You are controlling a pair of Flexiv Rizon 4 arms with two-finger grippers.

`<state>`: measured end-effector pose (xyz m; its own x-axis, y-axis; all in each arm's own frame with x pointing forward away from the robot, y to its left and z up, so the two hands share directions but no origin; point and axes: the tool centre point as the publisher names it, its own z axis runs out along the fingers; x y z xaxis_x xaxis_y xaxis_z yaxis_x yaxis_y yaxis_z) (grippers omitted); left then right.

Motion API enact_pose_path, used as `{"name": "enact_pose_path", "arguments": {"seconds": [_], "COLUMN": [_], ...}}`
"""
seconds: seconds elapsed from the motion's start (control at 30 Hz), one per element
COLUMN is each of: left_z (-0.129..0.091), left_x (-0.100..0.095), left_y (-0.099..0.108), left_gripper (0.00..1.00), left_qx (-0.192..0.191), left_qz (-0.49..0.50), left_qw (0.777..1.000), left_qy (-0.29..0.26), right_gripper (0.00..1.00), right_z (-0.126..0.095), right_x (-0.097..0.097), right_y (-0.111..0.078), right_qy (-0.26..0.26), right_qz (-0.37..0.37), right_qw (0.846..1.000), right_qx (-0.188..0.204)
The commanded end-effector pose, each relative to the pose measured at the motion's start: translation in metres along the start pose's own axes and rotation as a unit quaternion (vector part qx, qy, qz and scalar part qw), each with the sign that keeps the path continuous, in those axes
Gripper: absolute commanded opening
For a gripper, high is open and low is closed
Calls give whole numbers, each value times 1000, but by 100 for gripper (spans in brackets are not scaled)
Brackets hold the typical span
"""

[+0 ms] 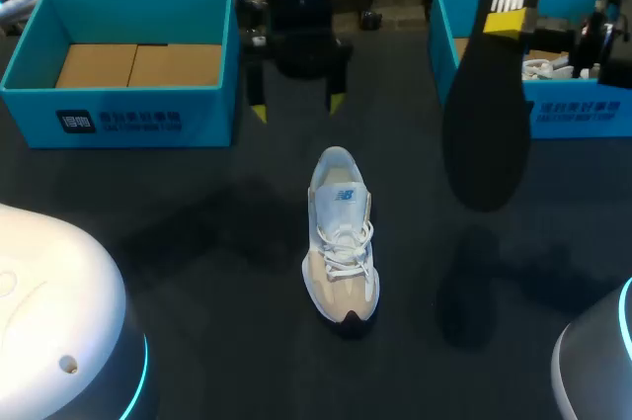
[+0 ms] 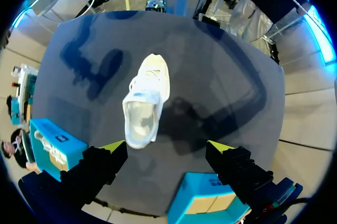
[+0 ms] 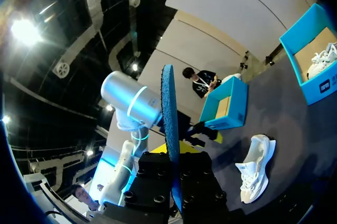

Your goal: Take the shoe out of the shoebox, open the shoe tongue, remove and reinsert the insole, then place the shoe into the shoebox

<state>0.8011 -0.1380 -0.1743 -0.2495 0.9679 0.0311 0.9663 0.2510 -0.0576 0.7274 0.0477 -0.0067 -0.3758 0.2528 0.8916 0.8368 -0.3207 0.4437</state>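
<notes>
Item: white-and-beige lace-up sneaker (image 1: 341,237), centre of dark bench (image 1: 178,242), toe toward 6 o'clock, collar clear for reinsertion.
Black foam insole (image 1: 486,104): pinched upright in right hand (image 1: 509,23), sneaker's 2 o'clock.
Left hand (image 1: 296,107): fingers spread, empty, 12 o'clock, likely to steady the heel.

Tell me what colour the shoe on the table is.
The shoe is white with beige panels and white laces; the head view shows it best.
</notes>
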Motion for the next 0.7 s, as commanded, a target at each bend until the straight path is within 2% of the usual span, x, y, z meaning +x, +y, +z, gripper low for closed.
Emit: {"name": "enact_pose_path", "arguments": {"seconds": [0.03,0.37,0.7], "left_z": [-4,-4,-4], "left_x": [26,26,26], "left_y": [-4,-4,-4], "left_gripper": [100,100,100], "left_qx": [-11,-11,-11], "left_qz": [1,1,1], "left_qw": [976,976,976], "left_qy": [-216,-216,-216], "right_gripper": [0,0,0], "right_z": [8,12,29], "right_x": [-12,-52,-78], "right_y": [18,31,40], "right_qy": [-2,-11,-20], "right_qz": [9,68,123], "right_qw": [1000,996,990], "right_qx": [28,53,69]}}
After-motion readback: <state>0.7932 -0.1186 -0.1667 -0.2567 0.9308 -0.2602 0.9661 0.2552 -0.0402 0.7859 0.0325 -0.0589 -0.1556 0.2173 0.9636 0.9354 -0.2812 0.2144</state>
